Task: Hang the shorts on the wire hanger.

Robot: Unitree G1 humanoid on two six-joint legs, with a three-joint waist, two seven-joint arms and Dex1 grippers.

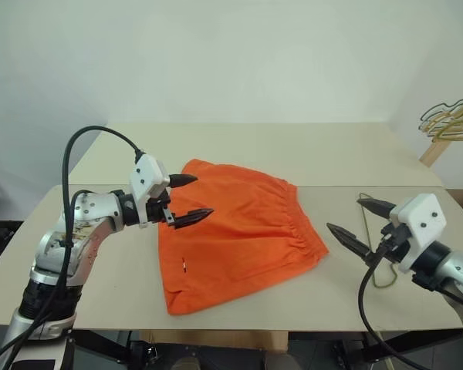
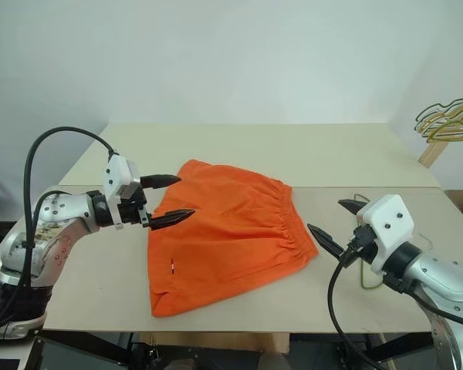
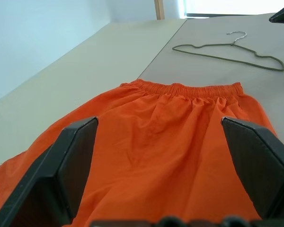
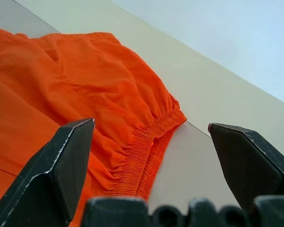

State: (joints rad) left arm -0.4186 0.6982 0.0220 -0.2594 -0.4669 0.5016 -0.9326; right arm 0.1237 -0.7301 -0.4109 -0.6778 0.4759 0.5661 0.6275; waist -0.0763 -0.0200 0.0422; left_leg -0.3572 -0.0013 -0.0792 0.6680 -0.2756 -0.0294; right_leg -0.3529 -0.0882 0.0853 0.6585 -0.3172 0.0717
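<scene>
Bright orange shorts [image 1: 235,235] lie flat on the beige table [image 1: 309,154], their gathered waistband [image 1: 297,223] turned toward the right. My left gripper [image 1: 190,200] hovers open over the shorts' left edge, holding nothing. To the right of the waistband my right gripper [image 1: 359,221] also stands open and empty, above the table. The wire hanger [image 3: 229,51] lies flat on the table beyond the waistband in the left wrist view; in the head views it is mostly hidden behind my right gripper, a thin olive stretch of the wire hanger [image 1: 365,223] showing.
A bunch of gold wire hangers [image 1: 451,119] hangs on a wooden rack at the far right, off the table. A seam [image 1: 370,186] runs across the table where two tabletops meet. The near table edge lies just below the shorts.
</scene>
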